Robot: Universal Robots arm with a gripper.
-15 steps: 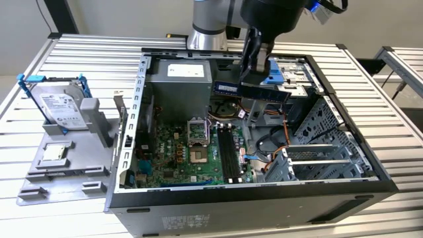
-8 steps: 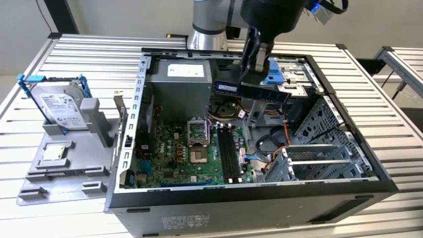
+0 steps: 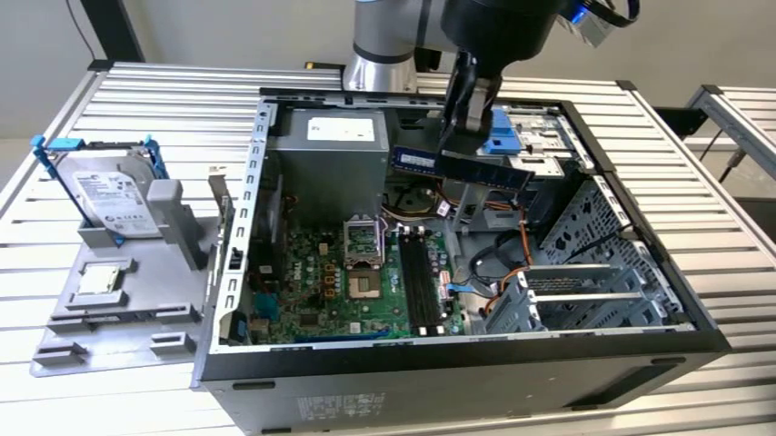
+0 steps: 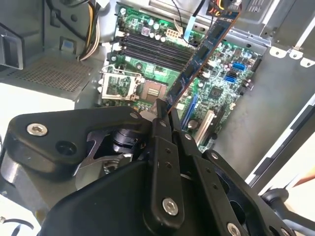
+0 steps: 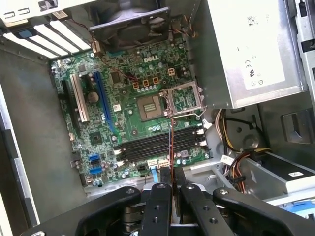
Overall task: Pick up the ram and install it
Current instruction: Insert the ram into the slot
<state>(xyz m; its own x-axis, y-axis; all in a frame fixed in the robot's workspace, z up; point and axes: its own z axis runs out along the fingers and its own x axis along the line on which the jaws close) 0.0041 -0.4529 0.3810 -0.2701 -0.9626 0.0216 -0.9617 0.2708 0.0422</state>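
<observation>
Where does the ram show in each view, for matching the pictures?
Exterior view: ram held by the gripper above the open case.
Second wrist view: ram slanting over the motherboard.
First wrist view: ram edge-on, across the memory slots.
Shared landmark: the CPU socket.

Robot lab: slatted bench (image 3: 158, 100), opened computer (image 3: 461, 392)
</observation>
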